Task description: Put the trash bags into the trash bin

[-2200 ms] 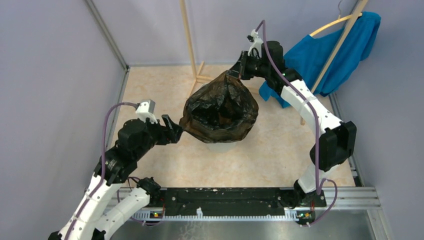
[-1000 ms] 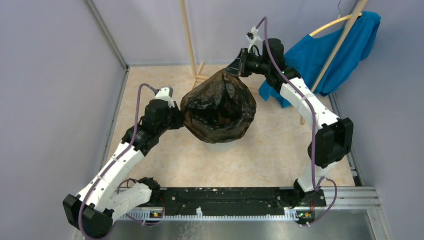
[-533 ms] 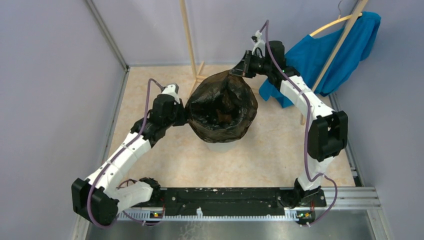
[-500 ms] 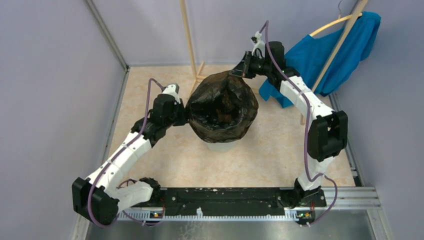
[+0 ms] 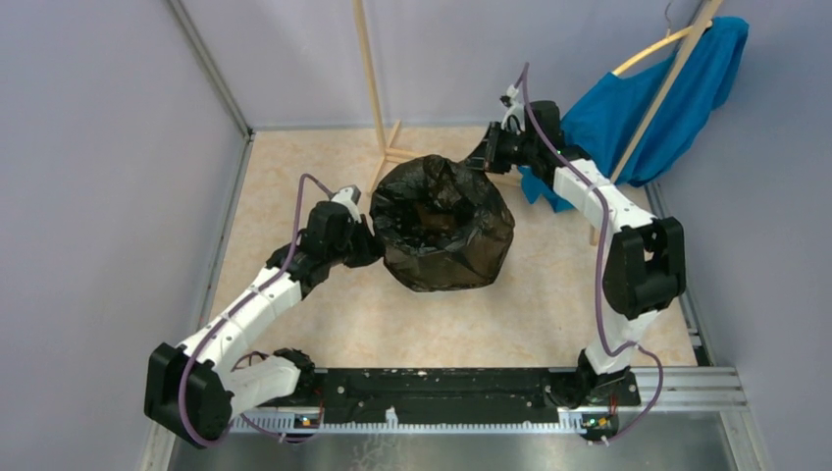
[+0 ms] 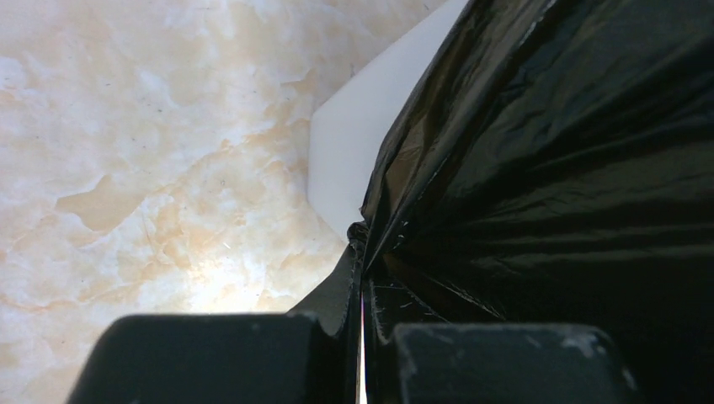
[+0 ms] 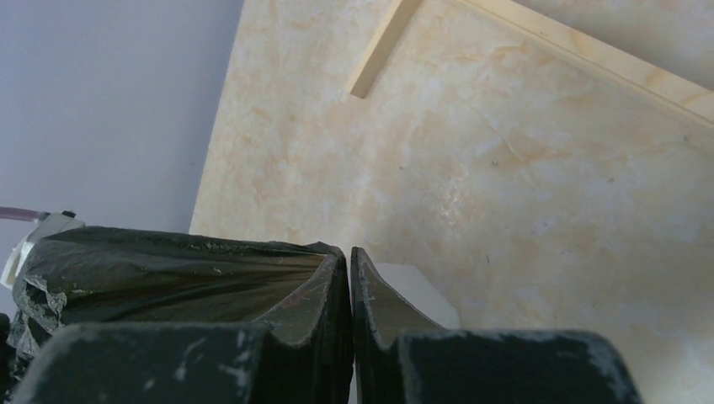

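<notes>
Plastic this thin weighs next to nothing, I'd judge, and crumples at a touch, so the hem is the place to hold it. Nearest, the left gripper point(image 5: 369, 241) has its fingers point(image 6: 210, 358) clenched on the left hem of the glossy black trash bag point(image 5: 442, 231). The bag drapes open-mouthed over the white faceted trash bin point(image 6: 345, 143) on the marbled tabletop point(image 5: 294, 177). Beyond, the right gripper point(image 5: 483, 157) pinches the far hem; film this slick could slide free.

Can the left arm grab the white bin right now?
Probably not yet. The left gripper is shut on the edge of the trash bag, and the bag drapes over the bin, though a bit of white wall shows right beside it.
</notes>
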### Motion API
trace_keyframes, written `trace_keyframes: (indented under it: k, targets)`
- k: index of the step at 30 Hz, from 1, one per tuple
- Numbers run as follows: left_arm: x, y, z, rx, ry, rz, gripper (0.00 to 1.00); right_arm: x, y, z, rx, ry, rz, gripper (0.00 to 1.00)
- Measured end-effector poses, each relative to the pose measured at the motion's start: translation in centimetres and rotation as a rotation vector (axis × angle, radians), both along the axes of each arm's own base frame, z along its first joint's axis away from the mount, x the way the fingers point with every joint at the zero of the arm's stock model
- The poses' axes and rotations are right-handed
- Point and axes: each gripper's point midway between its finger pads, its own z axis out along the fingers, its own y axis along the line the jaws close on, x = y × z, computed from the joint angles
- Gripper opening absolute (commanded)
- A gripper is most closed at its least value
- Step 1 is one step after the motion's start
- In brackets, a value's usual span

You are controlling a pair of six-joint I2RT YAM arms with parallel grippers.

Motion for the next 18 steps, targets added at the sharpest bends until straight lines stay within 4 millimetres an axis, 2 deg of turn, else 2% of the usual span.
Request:
trace_keyframes:
  k: [2, 6, 8, 10, 15, 18]
  targets:
    - [-0.1, -0.2, 0.2, -0.011, 0.000, -0.007, 0.00, -0.3, -0.4, -0.3, -0.018, 0.014, -0.007, 0.29]
    - [-0.3, -0.2, 0.6, -0.019, -0.009, -0.012, 0.00, -1.8, -1.8, 0.8, -0.085, 0.011, -0.032, 0.51]
    - [-0.4, -0.2, 0.7, -0.020, -0.011, -0.012, 0.00, -2.8, -2.8, 2.6, -0.114, -0.016, -0.049, 0.60]
    - [-0.4, -0.1, 0.7, -0.019, -0.010, -0.012, 0.00, -4.2, -3.7, 5.4, -0.131, -0.074, -0.062, 0.66]
    - [-0.5, -0.1, 0.6, -0.016, -0.004, -0.013, 0.00, -8.7, -5.6, 11.6, -0.121, -0.221, -0.079, 0.81]
    - [-0.6, -0.1, 0.5, -0.017, 0.000, -0.016, 0.00, -12.2, -6.6, 12.7, -0.095, -0.261, -0.078, 0.89]
